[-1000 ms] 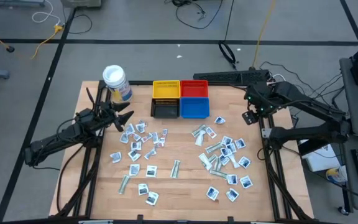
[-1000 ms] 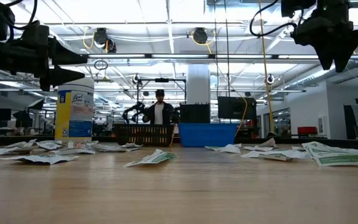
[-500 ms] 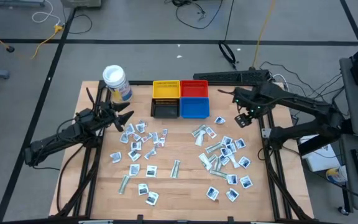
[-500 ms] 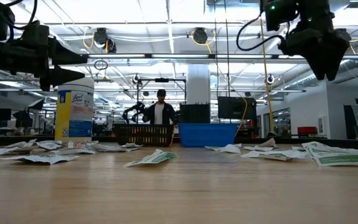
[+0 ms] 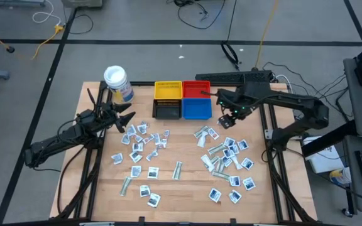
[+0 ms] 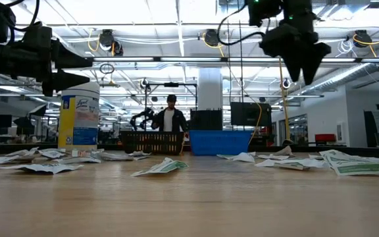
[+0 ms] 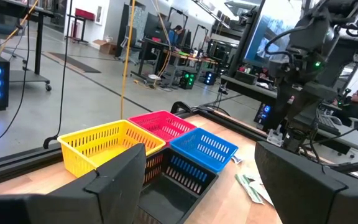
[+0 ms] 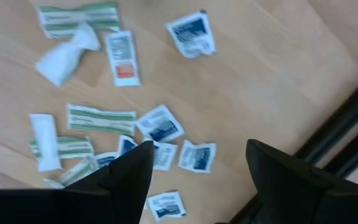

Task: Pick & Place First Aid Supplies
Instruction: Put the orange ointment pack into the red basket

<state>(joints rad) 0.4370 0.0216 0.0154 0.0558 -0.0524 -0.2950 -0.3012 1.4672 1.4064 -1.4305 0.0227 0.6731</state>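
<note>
The first aid supplies are small flat white packets and green-striped strips lying flat on the wooden table in two scatters, a left one (image 5: 140,141) and a right one (image 5: 228,154); the right wrist view looks down on the right scatter (image 8: 160,124). My right gripper (image 5: 229,117) (image 6: 301,74) (image 8: 199,148) hangs open high above the far end of the right scatter, fingers pointing down, just right of the blue bin (image 5: 197,108). My left gripper (image 5: 131,121) (image 7: 201,152) waits open and level at the table's left, above the left scatter's far edge, aimed toward the bins.
Four small bins stand together at the table's far middle: yellow (image 5: 168,90), red (image 5: 197,88), black (image 5: 166,110) and blue. A white-lidded round jar (image 5: 118,83) stands at the far left corner. Bare wood lies between the two scatters and along the near edge.
My right gripper has swung in from over the table's right edge toward the left, still high and open, and now hangs beside the blue bin over the right scatter's far end. The packets have not moved.
</note>
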